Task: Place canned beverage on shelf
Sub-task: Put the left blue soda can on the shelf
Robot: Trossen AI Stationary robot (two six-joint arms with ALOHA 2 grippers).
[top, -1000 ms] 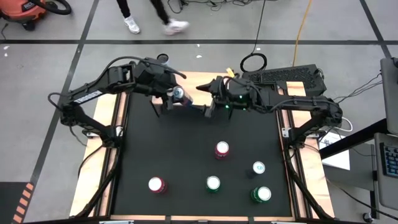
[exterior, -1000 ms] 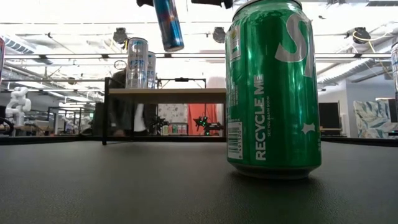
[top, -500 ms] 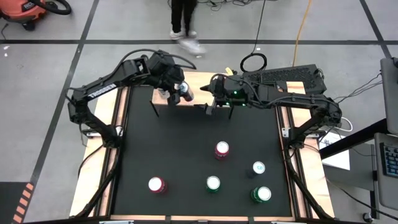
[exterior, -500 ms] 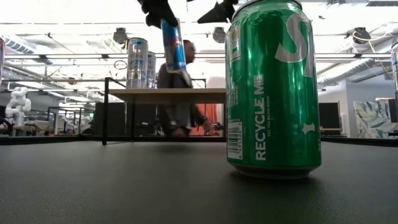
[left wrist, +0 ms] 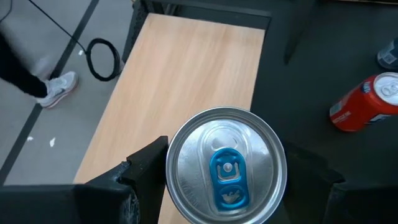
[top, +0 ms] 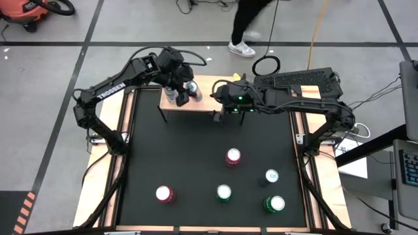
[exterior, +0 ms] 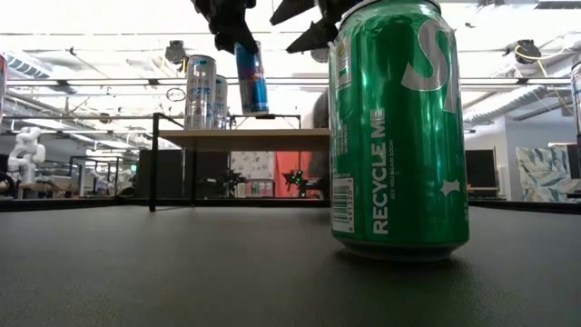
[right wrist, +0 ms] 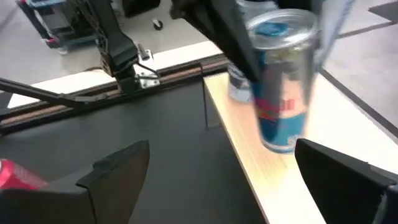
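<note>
Two silver cans (exterior: pixel 206 91) upright on light-wood shelf (top: pixel 189 108) | left claw (top: pixel 181 90) gripping slim blue can (exterior: pixel 249 77) above board | right claw (top: pixel 221 96) spread open beside, holding nothing

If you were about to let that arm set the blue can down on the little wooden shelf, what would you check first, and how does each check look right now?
1. Left jaws grip the blue can: ok.
2. Can hangs upright: ok, near vertical in the low view.
3. Can is over the shelf: ok from above.
4. Bare wood under the can: ok in the left wrist view.
5. Clear of the silver cans already on the shelf: ok, a gap shows.
6. Right gripper, jaws open, close beside the can: cannot tell if it is clear.
</note>
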